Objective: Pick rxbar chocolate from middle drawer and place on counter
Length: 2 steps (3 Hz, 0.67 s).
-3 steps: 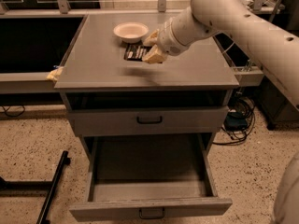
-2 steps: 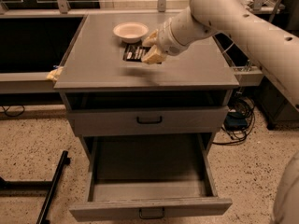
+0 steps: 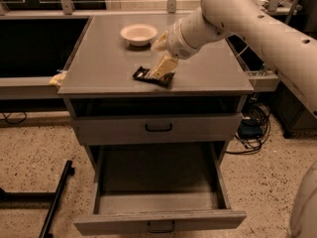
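Gripper (image 3: 161, 72) above rxbar chocolate (image 3: 142, 74) — black wrapper

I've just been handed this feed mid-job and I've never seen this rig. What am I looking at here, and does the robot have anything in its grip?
There is one camera view, looking down at the front of a grey cabinet; where the camera is mounted isn't known. The thick pale tube coming in from the upper right is the robot's right arm. It ends in the gripper, which sits low over the counter, above the snack bar in its black wrapper. The bar is already let go. Behind it on the counter stands a cream bowl. Below, one drawer front is shut, and the drawer beneath it is pulled out.
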Available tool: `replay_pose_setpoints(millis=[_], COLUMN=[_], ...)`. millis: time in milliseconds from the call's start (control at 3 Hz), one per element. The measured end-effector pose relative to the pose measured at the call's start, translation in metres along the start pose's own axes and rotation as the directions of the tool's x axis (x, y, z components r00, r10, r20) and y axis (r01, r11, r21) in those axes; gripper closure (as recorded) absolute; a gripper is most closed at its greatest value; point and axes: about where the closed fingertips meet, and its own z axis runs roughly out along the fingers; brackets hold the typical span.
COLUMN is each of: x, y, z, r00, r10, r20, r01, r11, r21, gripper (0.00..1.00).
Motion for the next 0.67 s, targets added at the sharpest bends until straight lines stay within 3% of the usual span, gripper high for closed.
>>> replay_pose_setpoints(millis=[333,667], x=[0.0000,0.0000], y=[0.0000,0.0000], z=[0.0001,0.0001], r00=[1.000,1.000], r10=[0.000,0.000], r20=[0.000,0.000], r01=[0.000,0.000], r11=[1.0000,1.0000], r21=[0.000,0.000], gripper=[0.00,0.00])
